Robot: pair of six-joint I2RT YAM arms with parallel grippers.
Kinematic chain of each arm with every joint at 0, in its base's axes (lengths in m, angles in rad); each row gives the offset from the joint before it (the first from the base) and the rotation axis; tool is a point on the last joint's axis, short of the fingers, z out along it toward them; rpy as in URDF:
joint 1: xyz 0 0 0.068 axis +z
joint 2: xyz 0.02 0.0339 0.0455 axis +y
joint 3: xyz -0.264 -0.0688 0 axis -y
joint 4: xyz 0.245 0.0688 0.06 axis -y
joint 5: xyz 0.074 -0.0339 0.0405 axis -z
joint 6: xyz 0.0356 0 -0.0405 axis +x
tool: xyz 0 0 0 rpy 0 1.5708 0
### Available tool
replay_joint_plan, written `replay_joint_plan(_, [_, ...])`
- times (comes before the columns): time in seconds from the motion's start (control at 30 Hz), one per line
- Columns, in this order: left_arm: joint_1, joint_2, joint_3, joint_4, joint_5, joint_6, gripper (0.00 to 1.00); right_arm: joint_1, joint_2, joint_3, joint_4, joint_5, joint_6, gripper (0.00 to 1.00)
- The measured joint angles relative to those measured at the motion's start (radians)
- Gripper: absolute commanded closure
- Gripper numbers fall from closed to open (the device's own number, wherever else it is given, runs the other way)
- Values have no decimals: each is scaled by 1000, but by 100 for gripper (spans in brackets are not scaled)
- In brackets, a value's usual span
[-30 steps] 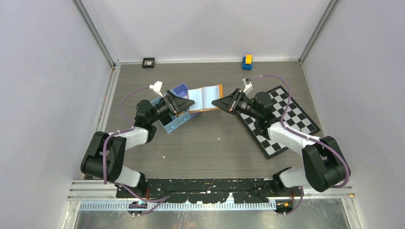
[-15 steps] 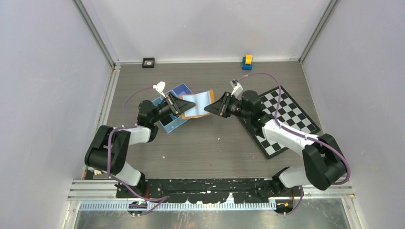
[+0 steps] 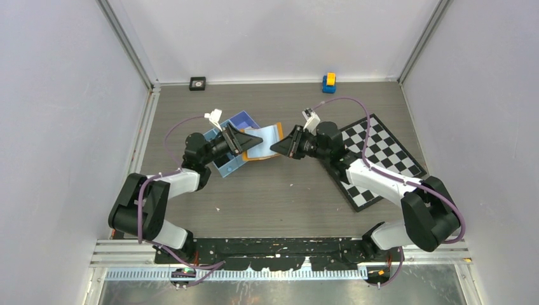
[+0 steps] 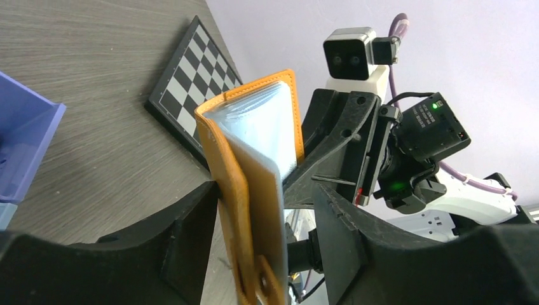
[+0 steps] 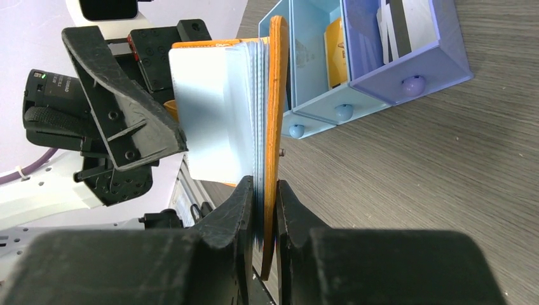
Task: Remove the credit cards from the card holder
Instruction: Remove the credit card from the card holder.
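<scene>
The orange card holder point(image 3: 268, 136) hangs above the table between both grippers, half folded. My right gripper point(image 5: 266, 190) is shut on its orange cover point(image 5: 274, 95) and the pale sleeves beside it. The holder's pale sleeves spread out from its cover on the left arm's side. My left gripper point(image 4: 264, 203) is open around the holder's opposite edge point(image 4: 254, 159): one finger touches the orange cover, and the other stands clear of the pale sleeves. In the top view the left gripper point(image 3: 254, 138) and right gripper point(image 3: 276, 147) face each other closely.
A blue three-compartment tray point(image 3: 227, 166) sits just left of the holder, with cards point(image 5: 407, 19) in its purple end compartment. A chessboard point(image 3: 375, 159) lies under the right arm. A yellow-and-blue block point(image 3: 328, 82) and a small black square point(image 3: 197, 82) sit by the back wall.
The right gripper has carried the holder leftward toward the left gripper, and the holder has folded narrower. The left jaws closed in.
</scene>
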Motion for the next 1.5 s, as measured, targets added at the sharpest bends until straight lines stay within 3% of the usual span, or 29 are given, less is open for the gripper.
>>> replay_joint_plan(0.13, [-2,-16,-1,-6,-13,18,60,0,0,0,22,-5,6,99])
replay_joint_plan(0.23, [-2,-16,0,-22,-22,29,77,0,0,0,39,-21,13,94])
replay_joint_plan(0.37, [3,-13,0,-39,-36,45,92,-3,5,0,60,-37,24,78])
replay_joint_plan(0.47, [4,-12,1,-55,-40,48,97,-4,5,-7,71,-40,31,59])
replay_joint_plan(0.6, [-3,-12,2,-72,-36,48,99,6,-16,-39,74,-22,29,55])
replay_joint_plan(0.7, [-3,-12,2,-88,-35,50,100,8,-69,-59,40,24,15,62])
replay_joint_plan(0.87, [-1,-13,2,-104,-37,50,100,8,-123,-60,14,79,-7,63])
replay_joint_plan(0.97, [6,-19,2,-115,-37,50,100,8,-123,-60,-12,101,-13,73])
replay_joint_plan(1.1, [14,-32,2,-116,-37,50,100,8,-123,-60,-41,127,-23,78])
replay_joint_plan(1.33, [18,-42,2,-127,-37,50,100,8,-123,-60,-55,144,-29,78])
replay_joint_plan(1.5, [18,-42,2,-138,-38,50,100,8,-123,-60,-67,150,-33,68])
